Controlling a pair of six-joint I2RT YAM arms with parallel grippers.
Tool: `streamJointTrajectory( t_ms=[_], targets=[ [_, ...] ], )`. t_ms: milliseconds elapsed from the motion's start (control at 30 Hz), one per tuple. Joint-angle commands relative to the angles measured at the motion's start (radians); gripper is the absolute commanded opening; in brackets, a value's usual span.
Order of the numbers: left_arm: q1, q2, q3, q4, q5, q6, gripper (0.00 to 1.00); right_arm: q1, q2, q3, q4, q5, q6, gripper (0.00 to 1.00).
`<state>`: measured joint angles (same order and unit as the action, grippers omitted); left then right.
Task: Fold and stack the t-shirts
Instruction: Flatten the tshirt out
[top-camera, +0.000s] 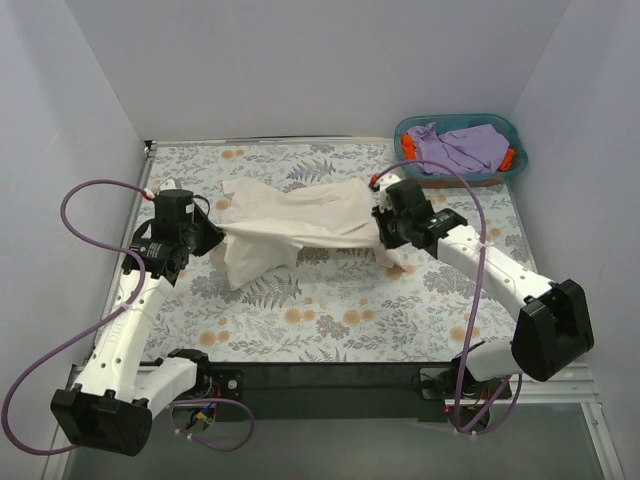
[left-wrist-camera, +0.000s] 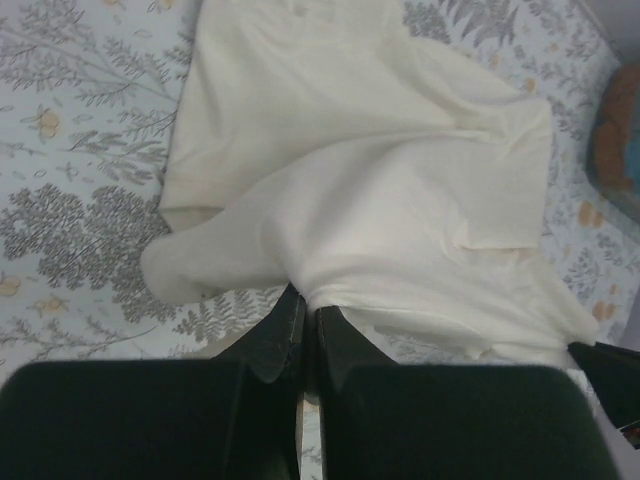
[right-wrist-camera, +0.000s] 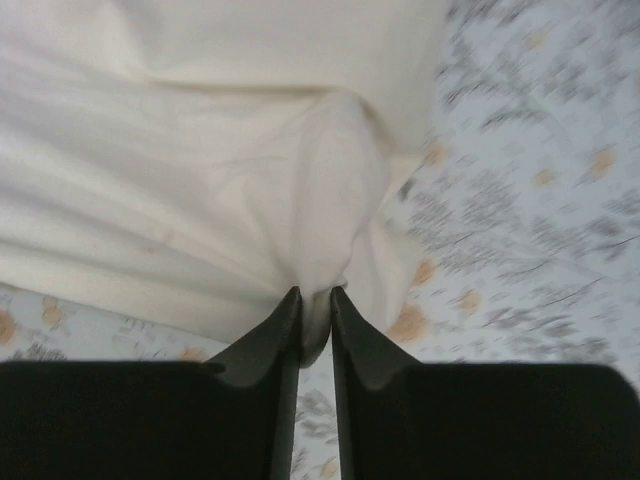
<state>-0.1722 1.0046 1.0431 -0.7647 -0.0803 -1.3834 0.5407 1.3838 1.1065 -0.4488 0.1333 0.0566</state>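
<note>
The cream t-shirt (top-camera: 290, 225) is held stretched between the two arms over the flowered table (top-camera: 330, 300), with its lower part sagging onto the surface. The left gripper (left-wrist-camera: 310, 308) is seen with its jaws pressed together on a thin pinch of the cloth. The right gripper (right-wrist-camera: 316, 300) is clamped on a bunched fold, with only a narrow gap between the jaws. A purple shirt (top-camera: 460, 148) and an orange garment (top-camera: 507, 158) are seen lying in the teal basket (top-camera: 460, 118) at the far right corner. The right-hand grip is judged the weaker: if the cloth is pulled tauter, the fold could be dragged out and the shirt dropped crumpled. An uneven pull could also leave the fold skewed.
</note>
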Motion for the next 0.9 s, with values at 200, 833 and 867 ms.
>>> streamJointTrajectory(
  t_ms=[200, 833, 867],
  targets=[
    [0.019, -0.084, 0.024, -0.13, -0.122, 0.033, 0.0, 0.058, -0.04, -0.195, -0.085, 0.07, 0.118, 0.47],
    [0.019, -0.112, 0.031, -0.15, -0.124, 0.043, 0.0, -0.094, 0.032, -0.352, 0.217, -0.165, 0.258, 0.54],
    [0.019, -0.11, 0.029, -0.151, -0.124, 0.043, 0.0, -0.091, 0.038, -0.356, 0.234, -0.17, 0.255, 0.56]
  ],
)
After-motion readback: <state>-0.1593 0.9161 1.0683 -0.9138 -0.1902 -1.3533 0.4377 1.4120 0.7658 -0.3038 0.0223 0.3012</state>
